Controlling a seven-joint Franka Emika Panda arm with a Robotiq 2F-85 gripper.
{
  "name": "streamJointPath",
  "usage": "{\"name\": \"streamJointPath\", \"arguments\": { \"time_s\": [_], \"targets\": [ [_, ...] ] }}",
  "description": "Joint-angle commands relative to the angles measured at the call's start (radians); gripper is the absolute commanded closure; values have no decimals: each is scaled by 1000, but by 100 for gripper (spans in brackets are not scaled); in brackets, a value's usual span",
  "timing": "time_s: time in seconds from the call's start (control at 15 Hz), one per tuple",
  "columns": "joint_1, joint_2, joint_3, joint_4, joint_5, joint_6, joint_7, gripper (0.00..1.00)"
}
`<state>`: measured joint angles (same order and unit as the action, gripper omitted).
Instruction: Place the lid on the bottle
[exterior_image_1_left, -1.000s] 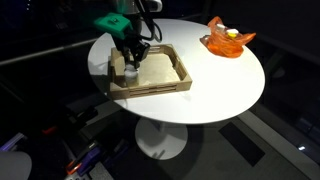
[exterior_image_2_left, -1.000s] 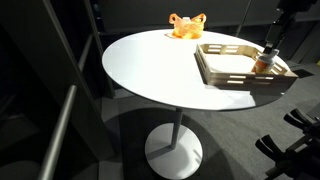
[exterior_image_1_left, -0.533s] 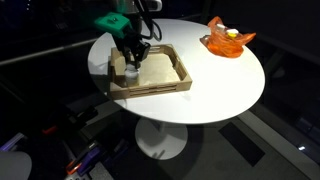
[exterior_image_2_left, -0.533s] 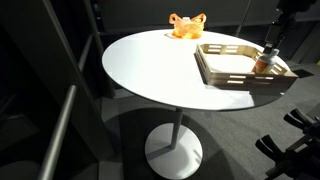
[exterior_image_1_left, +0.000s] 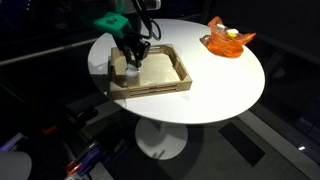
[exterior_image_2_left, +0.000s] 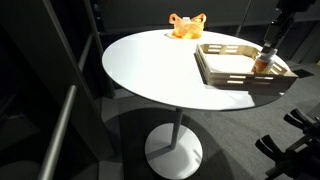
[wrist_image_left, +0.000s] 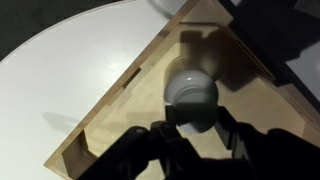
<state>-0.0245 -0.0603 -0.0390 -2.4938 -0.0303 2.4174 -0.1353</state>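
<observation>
Gripper (exterior_image_1_left: 131, 55): positioned low over the near corner of the tray (exterior_image_1_left: 170, 84), directly above the bottle (exterior_image_2_left: 264, 66). In the wrist view its dark fingers (wrist_image_left: 160, 140) stand apart on either side of a whitish round top, taken to be the lid (wrist_image_left: 192, 90). They are pinching it.

Location of task items: the bottle stands inside the tray, close to a corner wall. The lid appears to be at or on the bottle's mouth. Seating is unconfirmed.

Risks:
- If the lid sits askew, releasing it could let it slide off into the tray.
- Downward pressure applied off-centre could tip the squat bottle against the tray wall.
- A finger catching the lid's edge on withdrawal could lift or drag it off.
- The tray wall lies near one finger, so a sideways correction risks striking it and shifting the tray on the table (exterior_image_1_left: 225, 85).

Visibility limits:
- In both exterior views the gripper covers the bottle's mouth, so no joint between lid and bottle is visible.
- The wrist view is dim, the fingertips are blurred, and the bottle's body is hidden under the lid.
- The orange bag (exterior_image_1_left: 228, 40) lies well apart and is not involved.
</observation>
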Motion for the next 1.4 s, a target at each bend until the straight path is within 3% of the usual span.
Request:
{"name": "streamJointPath", "arguments": {
  "time_s": [0.0, 0.33, 0.47, 0.6, 0.8, 1.33],
  "targets": [
    [-1, -25, 8, -39, -31, 42, 39, 81],
    [-2, -38, 9, -56, -37, 58, 42, 78],
    [-2, -43, 9, -60, -41, 56, 45, 30],
    [-3, -46, 10, -65, -46, 55, 52, 26],
    [-3, -51, 12, -70, -56, 51, 59, 3],
    [-5, -79, 8, -26, -38, -65, 40, 0]
  ]
}}
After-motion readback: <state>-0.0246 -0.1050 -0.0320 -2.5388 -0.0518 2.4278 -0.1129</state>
